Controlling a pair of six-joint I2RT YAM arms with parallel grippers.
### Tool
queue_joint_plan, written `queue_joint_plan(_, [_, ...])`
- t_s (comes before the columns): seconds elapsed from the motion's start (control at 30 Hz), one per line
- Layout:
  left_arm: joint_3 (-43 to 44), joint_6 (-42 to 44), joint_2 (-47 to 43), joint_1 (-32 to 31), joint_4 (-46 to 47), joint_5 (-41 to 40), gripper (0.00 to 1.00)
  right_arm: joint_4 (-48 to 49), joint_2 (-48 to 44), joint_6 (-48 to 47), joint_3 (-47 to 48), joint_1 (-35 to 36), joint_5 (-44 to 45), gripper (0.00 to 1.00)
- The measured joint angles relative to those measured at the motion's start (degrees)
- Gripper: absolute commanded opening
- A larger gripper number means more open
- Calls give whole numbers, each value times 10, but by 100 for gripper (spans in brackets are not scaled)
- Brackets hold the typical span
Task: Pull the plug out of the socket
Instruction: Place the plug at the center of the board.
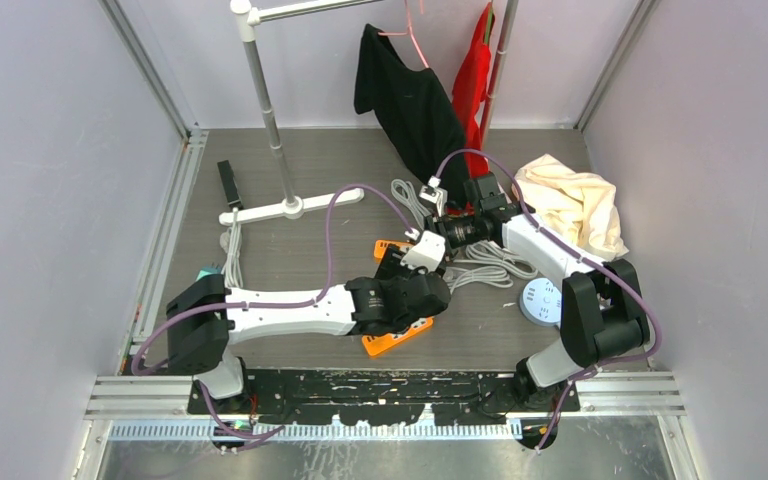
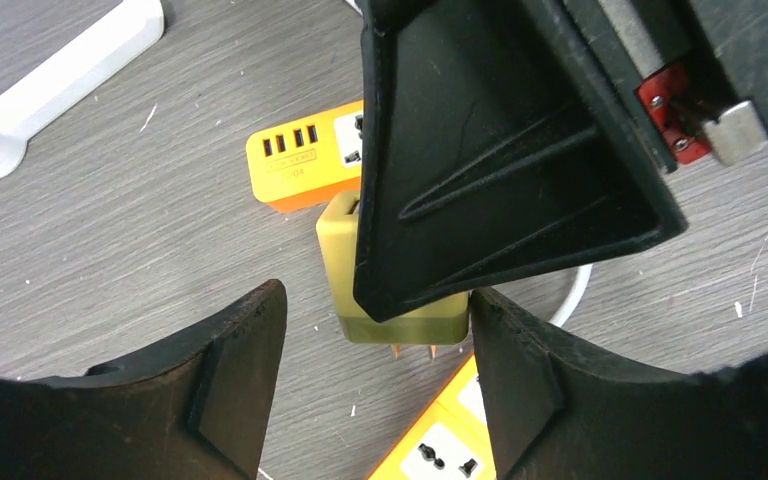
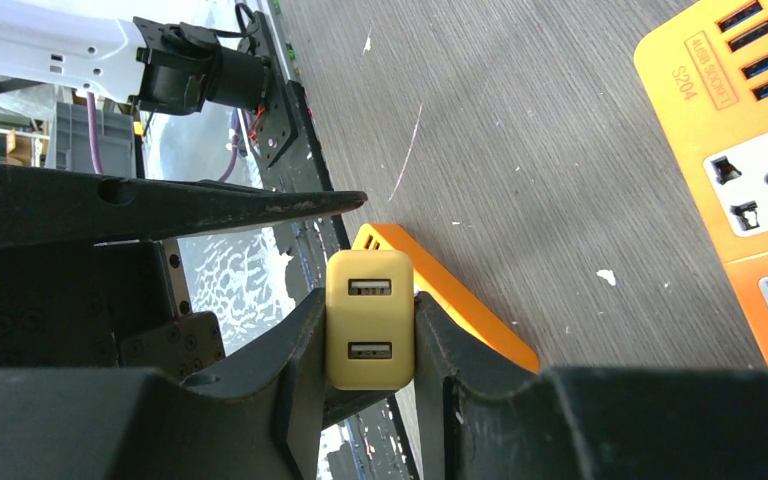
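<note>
A yellow plug with two USB ports is pinched between the fingers of my right gripper, which is shut on it. Seen from the left wrist, the plug hangs above the table with its two metal prongs bare, clear of the orange socket strip. Another orange socketed piece lies just below the prongs. My left gripper is open, its fingers either side of the plug's lower end, the right one close against it. In the top view both grippers meet over the orange strip.
Coiled white cable and a round white device lie to the right. A cream cloth sits at the back right. The clothes stand's white base, a black garment and a red one stand behind.
</note>
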Motion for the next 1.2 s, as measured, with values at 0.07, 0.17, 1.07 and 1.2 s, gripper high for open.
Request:
queue_joint_plan(0.07, [0,2,0,2,9,-4,62,0,0,0,0,0,0,7])
queue_joint_plan(0.17, [0,2,0,5,20,-3,57,2,1,0,0,0,0,8])
queue_joint_plan(1.07, [-116,-1,-82,21,67,33,0,-18,1,-43,4,0,8,66])
queue_joint_plan(1.2, [-147,-3,-115,22,62,31,0,-24,1,-50,5,0,8,66])
